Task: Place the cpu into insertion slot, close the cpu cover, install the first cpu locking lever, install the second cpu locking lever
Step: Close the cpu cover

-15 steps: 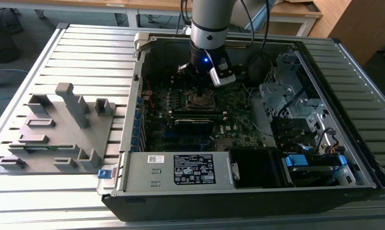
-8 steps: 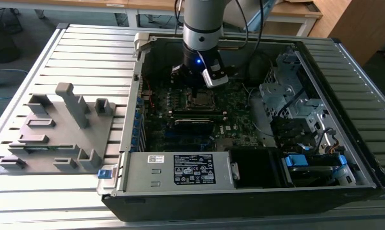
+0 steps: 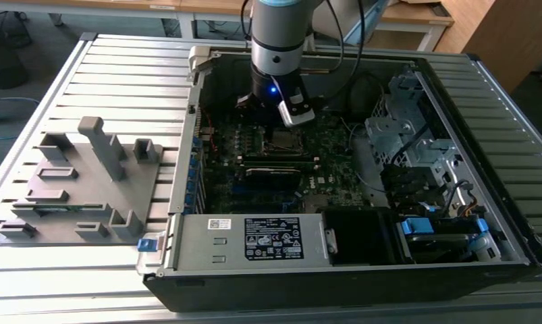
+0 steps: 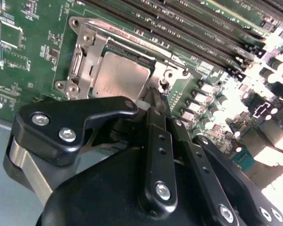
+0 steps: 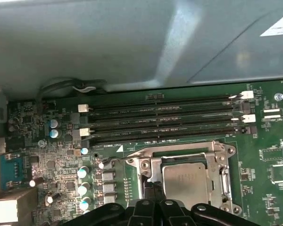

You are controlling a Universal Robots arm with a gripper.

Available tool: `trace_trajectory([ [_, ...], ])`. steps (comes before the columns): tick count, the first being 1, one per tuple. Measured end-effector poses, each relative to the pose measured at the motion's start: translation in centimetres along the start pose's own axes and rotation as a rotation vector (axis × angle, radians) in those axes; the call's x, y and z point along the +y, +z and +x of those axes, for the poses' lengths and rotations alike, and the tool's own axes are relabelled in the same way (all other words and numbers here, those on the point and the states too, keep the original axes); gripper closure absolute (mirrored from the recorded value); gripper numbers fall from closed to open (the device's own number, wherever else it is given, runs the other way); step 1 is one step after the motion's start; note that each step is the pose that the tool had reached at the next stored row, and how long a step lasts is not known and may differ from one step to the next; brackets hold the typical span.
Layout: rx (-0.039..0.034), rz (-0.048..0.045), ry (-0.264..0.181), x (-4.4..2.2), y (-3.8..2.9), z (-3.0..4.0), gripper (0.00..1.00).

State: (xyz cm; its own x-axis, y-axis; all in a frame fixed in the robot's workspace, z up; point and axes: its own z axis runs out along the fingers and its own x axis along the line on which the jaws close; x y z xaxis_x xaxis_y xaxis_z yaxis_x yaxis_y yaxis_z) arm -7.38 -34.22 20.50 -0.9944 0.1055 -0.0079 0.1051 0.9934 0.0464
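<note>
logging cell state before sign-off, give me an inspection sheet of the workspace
surface: slatted metal table, with an open computer case lying on it
job's things: cpu seated in the insertion slot; cpu cover lies flat around it; lever state unclear
clutter: grey fixture plate beside the case, on the exterior view's left
grippers: gripper low at a corner of the cover
cables: black cables inside the case
surroundings: wooden desks behind the table
</note>
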Motion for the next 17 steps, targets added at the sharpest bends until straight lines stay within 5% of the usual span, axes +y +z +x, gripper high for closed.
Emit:
trace_trajectory([
  [17,0.0001,0.0001,0.000,-0.04,0.74,0.04,0.90],
])
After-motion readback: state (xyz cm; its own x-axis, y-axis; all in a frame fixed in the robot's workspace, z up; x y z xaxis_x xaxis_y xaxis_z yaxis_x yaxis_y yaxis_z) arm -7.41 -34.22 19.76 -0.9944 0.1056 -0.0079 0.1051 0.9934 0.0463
